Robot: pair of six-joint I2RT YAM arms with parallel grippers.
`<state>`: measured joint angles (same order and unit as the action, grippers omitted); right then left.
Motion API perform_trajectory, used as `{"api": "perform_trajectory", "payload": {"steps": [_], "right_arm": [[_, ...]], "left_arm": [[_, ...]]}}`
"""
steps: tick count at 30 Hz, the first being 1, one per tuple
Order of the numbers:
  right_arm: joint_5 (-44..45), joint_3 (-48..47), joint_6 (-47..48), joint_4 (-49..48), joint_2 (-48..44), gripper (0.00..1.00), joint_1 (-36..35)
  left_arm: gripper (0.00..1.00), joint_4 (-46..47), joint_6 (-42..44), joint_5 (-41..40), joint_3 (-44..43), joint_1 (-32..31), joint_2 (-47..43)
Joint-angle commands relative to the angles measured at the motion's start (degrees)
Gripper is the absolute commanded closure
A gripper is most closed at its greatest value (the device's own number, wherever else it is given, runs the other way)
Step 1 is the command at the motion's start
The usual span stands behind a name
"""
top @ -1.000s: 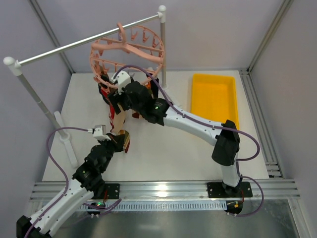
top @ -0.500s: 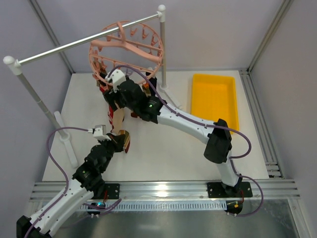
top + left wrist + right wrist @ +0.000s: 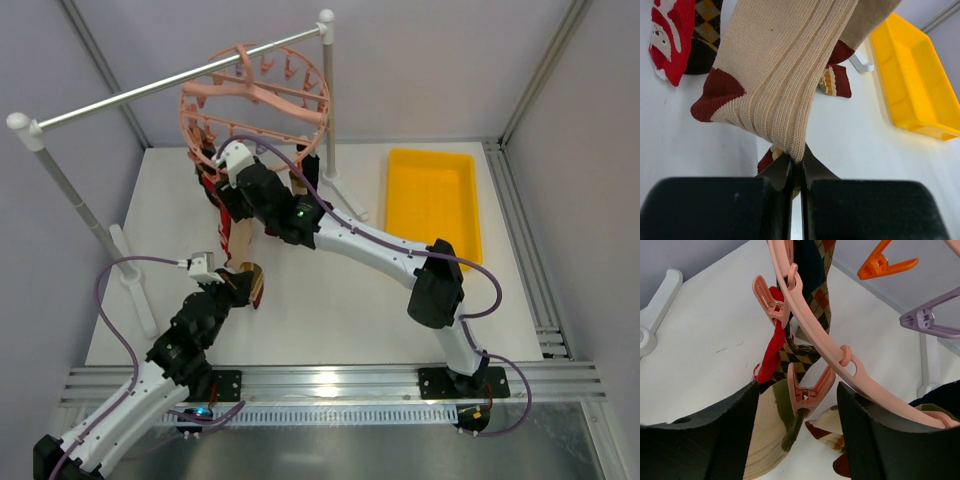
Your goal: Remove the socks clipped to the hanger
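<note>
Hanging in the upper middle in the overhead view, the round salmon-pink plastic hanger (image 3: 262, 96) trailed a ribbed tan sock (image 3: 236, 243) down to the left gripper (image 3: 797, 167), which its wrist view showed pinched tight on the sock's low end, while the right gripper (image 3: 797, 405), spread wide, straddled a small pink clip (image 3: 807, 390) just ahead.

White table (image 3: 335, 305) enclosed by pale grey walls (image 3: 420, 70), evenly lit

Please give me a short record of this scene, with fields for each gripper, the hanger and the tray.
left gripper: shut on the tan sock with dark red heel
right gripper: open, one pink clip between its fingers
hanger: hangs from the grey rail; a red sock is clipped to its ring
yellow tray: on the table, on the right arm's side
</note>
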<state>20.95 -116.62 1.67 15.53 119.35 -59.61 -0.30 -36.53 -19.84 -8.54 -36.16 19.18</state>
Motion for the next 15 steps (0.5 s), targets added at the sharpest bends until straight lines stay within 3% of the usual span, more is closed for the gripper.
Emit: {"api": "perform_trajectory", "payload": {"steps": [1,3,4,5,8,15], "right_arm": [[1.90,-3.88,1.49,-2.34,0.35,0.41,0.11],[1.55,-4.58,1.93,-2.43,0.62,0.53,0.03],[1.55,-4.76,2.02,-2.26,0.79,0.64,0.02],[1.64,-4.85,2.02,-2.43,0.97,0.81,0.11],[1.46,-4.76,2.28,-2.43,0.97,0.88,0.02],[0.85,-3.36,2.29,-2.43,-0.17,0.92,0.03]], "left_arm": [[1.00,1.44,-0.56,0.85,0.10,-0.22,-0.11],[1.00,1.53,-0.56,0.85,0.10,-0.22,-0.11],[1.00,1.53,-0.56,0.85,0.10,-0.22,-0.11],[1.00,1.53,-0.64,0.85,0.18,-0.22,-0.02],[1.00,1.53,-0.64,0.85,0.27,-0.22,-0.11],[1.00,1.70,-0.73,0.76,0.45,-0.14,-0.11]]}}
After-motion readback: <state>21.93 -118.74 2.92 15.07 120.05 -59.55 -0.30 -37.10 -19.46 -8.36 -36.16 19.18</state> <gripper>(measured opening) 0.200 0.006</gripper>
